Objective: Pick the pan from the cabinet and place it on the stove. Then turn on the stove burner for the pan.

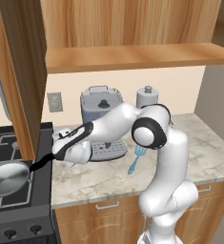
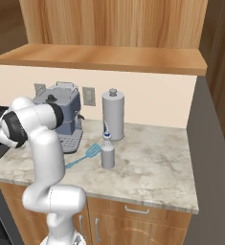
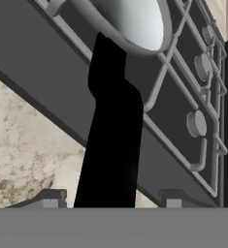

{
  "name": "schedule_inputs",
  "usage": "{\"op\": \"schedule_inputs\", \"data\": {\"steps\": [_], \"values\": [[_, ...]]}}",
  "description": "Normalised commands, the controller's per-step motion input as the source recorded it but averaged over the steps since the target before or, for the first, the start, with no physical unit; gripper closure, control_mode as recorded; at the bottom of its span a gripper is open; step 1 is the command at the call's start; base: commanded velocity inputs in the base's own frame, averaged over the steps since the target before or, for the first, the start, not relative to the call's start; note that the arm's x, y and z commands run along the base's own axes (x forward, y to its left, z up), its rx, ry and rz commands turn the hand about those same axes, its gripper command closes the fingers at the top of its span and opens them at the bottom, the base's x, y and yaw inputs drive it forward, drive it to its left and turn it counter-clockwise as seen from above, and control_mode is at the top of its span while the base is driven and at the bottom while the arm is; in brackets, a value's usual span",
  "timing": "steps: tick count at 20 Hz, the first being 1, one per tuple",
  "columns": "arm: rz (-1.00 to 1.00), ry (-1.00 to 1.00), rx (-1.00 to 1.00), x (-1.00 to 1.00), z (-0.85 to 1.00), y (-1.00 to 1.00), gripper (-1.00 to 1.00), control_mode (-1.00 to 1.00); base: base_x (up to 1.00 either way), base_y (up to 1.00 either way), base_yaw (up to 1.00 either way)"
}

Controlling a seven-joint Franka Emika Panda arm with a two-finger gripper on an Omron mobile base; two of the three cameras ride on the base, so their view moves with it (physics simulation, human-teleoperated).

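The pan (image 1: 7, 177) is shiny, smooth silver metal with a matt black handle (image 3: 110, 145), and it sits on the stove (image 1: 18, 200), whose grid grates look light grey. The bench (image 2: 147, 162) is polished, mottled beige stone, while the cabinet (image 1: 127, 21) above shows warm, grained wood. The coffee machine (image 2: 63, 117) looks like blue-grey plastic, the canister (image 2: 113, 115) like smooth grey metal.

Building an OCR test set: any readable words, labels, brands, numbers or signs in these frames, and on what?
None readable in any view.
Coffee machine: no brand or label visible.
Stove knobs: no markings can be made out.
Wall outlet: plain.
Grey canister and small bottle: no label text visible.
Pan: unmarked.
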Motion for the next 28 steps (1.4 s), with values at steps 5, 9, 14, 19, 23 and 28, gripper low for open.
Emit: {"op": "schedule_inputs", "data": {"steps": [5,9,14,19,23,28], "values": [[0.00,0.00,0.00,-0.05,0.01,0.00,-1.00,-1.00,0.00,0.00,0.00],[0.00,0.00,0.00,-0.17,0.11,0.00,-1.00,-1.00,0.00,0.00,0.00],[0.00,0.02,0.00,-0.25,0.32,0.00,-1.00,-1.00,0.00,0.00,0.00],[0.00,0.00,0.00,-0.23,0.46,0.00,-1.00,-1.00,0.00,0.00,0.00],[0.00,0.00,-0.04,-0.16,0.51,0.00,-1.00,-1.00,0.00,0.00,0.00],[0.00,0.00,-0.01,-0.11,0.40,-0.02,-1.00,-1.00,0.00,0.00,0.00]]}}
